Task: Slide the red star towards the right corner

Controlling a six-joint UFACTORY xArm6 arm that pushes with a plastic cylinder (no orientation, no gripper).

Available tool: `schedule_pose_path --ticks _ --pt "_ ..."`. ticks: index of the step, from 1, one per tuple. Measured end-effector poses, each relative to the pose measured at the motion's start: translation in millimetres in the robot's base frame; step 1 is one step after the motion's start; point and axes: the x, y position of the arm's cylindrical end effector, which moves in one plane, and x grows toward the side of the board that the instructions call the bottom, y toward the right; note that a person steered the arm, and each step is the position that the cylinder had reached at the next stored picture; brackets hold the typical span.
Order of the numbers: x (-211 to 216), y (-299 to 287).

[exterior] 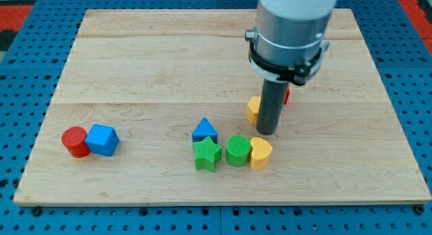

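Pale wooden board [135,73] over blue pegboard [20,80], holding, left to right, red cylinder [74,141] touching blue block [102,140], blue triangle [204,130], green star [206,154], green cylinder [237,151], yellow heart [260,152], yellow block [253,109], my tip [267,132] clawless, red star [287,95] mostly hidden behind rod.

Board [135,73] pale wood, smooth grain; green star [207,154] ribbed matt plastic; rod [269,107] dark, matt.

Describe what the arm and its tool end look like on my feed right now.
A wide, smooth cylinder, white above and light grey below, comes in from the view's top. A black ring clamp with a small lug circles its base. Below hangs a straight dark rod; my tip is blunt and round. No cables or markings show.
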Motion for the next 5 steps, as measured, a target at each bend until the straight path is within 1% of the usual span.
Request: schedule_pose_path --ticks 1,2,3,4,5 --pt "-35.1 13.0" --pt "-40.5 -22.9" --pt "-88.5 -3.2" --pt "-93.0 20.6" --pt "-62.8 64.5"
